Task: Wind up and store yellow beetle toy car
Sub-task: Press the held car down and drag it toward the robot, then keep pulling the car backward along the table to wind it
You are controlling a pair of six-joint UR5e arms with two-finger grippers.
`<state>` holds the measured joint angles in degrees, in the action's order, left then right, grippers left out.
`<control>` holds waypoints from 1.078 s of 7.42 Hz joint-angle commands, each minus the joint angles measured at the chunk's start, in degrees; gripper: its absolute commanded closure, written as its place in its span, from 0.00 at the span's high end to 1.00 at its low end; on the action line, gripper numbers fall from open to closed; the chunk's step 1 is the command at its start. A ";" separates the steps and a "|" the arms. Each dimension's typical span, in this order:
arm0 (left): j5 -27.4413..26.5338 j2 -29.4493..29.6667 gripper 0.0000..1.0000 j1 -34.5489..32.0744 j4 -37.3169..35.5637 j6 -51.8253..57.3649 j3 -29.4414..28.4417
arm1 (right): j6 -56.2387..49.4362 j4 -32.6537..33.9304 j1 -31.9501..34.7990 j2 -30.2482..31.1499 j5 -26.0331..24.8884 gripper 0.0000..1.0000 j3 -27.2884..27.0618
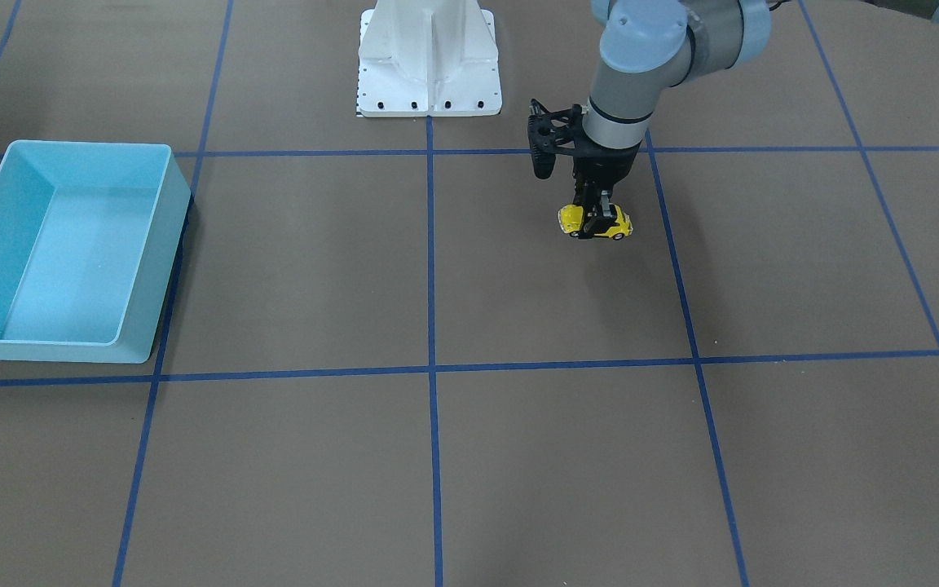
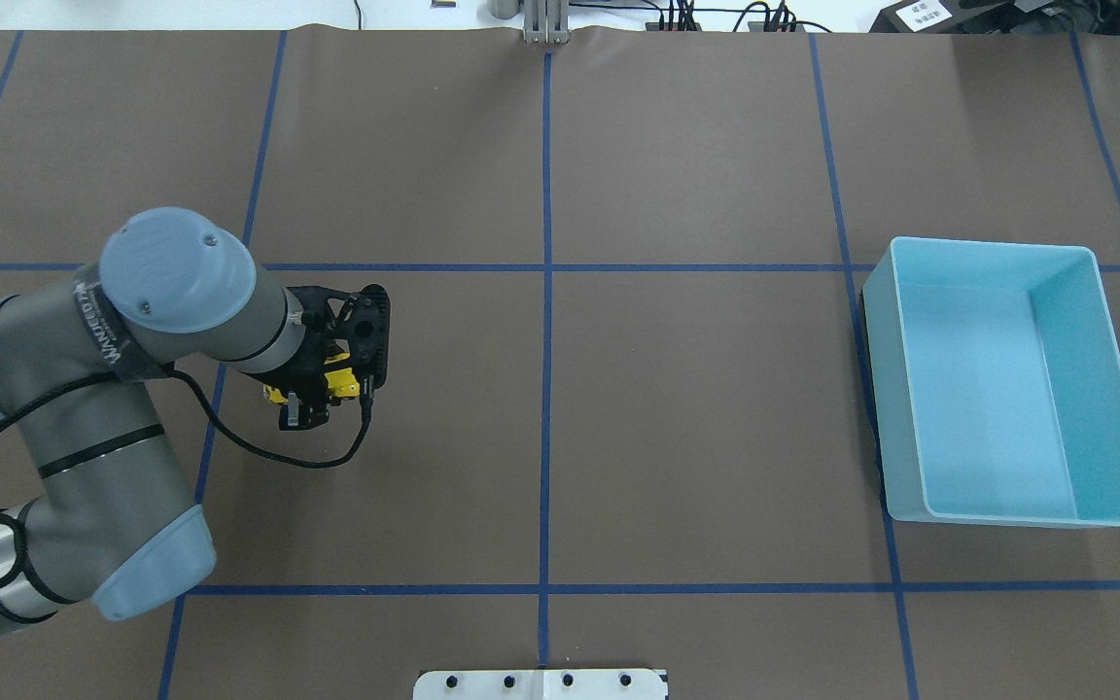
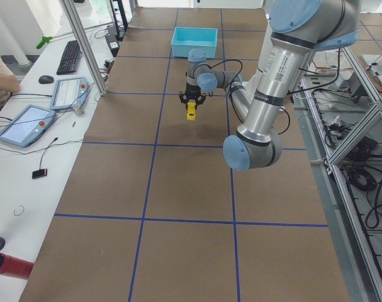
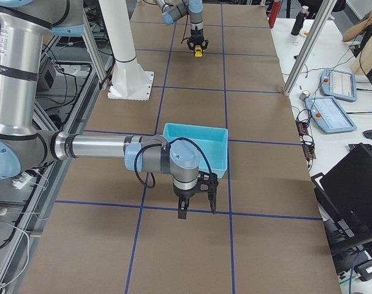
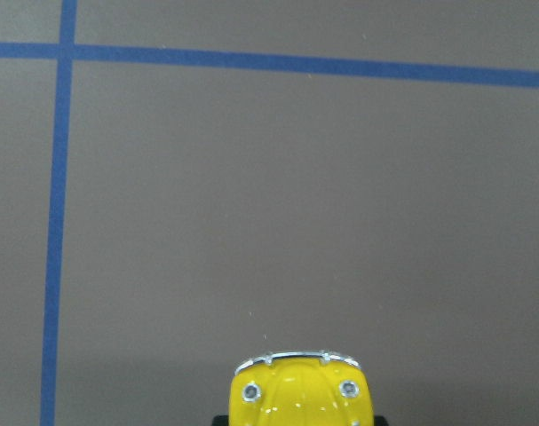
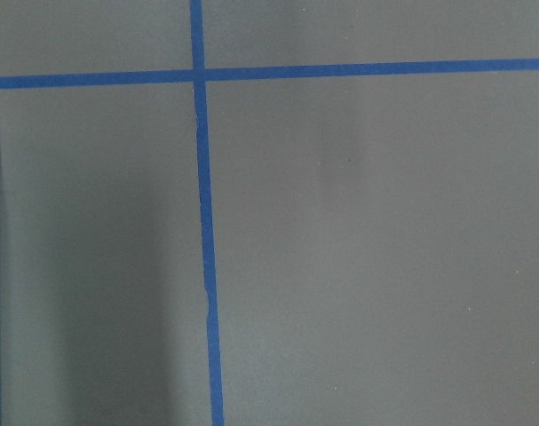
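The left gripper (image 1: 597, 218) was clamped across the roof and sides of the yellow toy car (image 1: 571, 218) over the brown table (image 1: 518, 285), well apart from the blue bin (image 2: 1090, 389), while the right gripper (image 4: 193, 207) hung near that bin, its opening impossible to judge.
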<state>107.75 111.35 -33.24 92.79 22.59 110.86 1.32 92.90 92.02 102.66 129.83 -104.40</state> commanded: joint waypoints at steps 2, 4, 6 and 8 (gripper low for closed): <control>4.22 -7.52 0.00 -0.07 8.26 2.36 -0.11 | 0.00 0.00 0.00 0.00 -0.02 1.00 0.07; 4.23 -9.83 0.00 -0.07 10.39 4.72 -1.86 | 0.00 0.00 0.00 0.09 -0.02 1.00 0.07; 4.23 -9.83 0.00 -0.07 10.57 5.45 -3.53 | 0.00 0.00 0.00 0.09 -0.02 1.00 -0.02; 4.05 -9.74 0.00 -0.16 12.66 5.45 -5.20 | 0.00 0.00 0.00 0.18 -0.02 1.00 -0.10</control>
<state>111.89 101.58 -33.34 104.20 27.97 106.73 1.32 92.90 92.02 102.80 129.81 -104.44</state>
